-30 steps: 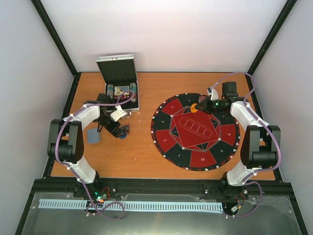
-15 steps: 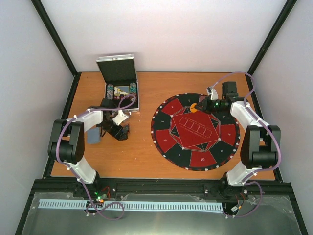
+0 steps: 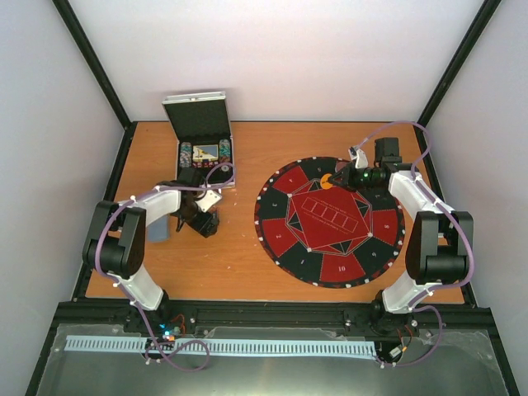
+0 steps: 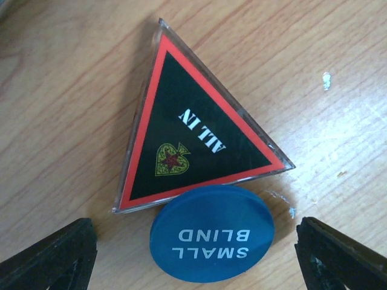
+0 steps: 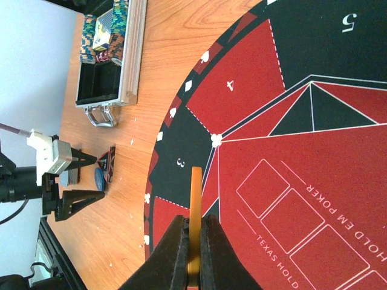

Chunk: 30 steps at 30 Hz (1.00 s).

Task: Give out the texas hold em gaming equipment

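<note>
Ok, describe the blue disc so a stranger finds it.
Find the open metal case, far left. Just nearer, under the left end effector, lies a blue disc: round and lettered SMALL BLIND, unlike the triangular ALL IN marker touching it.

Lab test cell: white walls (image 3: 289, 58), black frame (image 3: 92, 62) enclosing table (image 3: 247, 272).
</note>
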Tool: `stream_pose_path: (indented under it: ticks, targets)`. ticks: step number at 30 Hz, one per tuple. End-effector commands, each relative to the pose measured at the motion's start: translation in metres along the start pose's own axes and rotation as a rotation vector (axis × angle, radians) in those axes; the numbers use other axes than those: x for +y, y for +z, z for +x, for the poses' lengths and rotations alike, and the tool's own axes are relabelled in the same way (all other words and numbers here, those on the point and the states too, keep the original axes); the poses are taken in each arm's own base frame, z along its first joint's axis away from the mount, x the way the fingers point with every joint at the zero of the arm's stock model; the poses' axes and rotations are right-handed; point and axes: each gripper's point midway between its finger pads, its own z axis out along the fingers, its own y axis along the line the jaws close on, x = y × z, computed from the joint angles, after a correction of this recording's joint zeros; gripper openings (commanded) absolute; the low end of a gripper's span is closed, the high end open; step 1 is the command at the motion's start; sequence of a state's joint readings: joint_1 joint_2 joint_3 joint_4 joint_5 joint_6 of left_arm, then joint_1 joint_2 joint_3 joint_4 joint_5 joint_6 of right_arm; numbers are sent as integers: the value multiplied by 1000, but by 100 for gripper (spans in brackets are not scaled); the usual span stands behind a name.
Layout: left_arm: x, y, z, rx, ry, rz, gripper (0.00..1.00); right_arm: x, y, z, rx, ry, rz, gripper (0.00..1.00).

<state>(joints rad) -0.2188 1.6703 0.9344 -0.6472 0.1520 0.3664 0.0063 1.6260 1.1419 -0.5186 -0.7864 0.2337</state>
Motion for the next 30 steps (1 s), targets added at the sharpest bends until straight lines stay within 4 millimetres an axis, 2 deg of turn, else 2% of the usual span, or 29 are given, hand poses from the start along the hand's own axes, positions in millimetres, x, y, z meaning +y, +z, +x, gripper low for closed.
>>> stream_pose_path:
  ticks: [1,10,16,20,24,30]
  targets:
    - [2,12,16,63,-8,-46,90,0,-1,-3,-12,-1,-11,4]
    - [-3,17,20,69,-5,-22,74,-1,1,-3,-10,-1,-9,3]
    - [-16,17,21,63,2,47,51,-2,0,-3,-11,0,-6,3]
    - [-16,16,25,81,8,41,37,-1,0,-4,-12,-1,-3,3]
    - [-9,8,21,84,19,5,34,-1,0,-5,-12,-2,-3,3]
    - [21,-21,9,79,3,-92,34,1,-2,-6,-16,-8,-5,3]
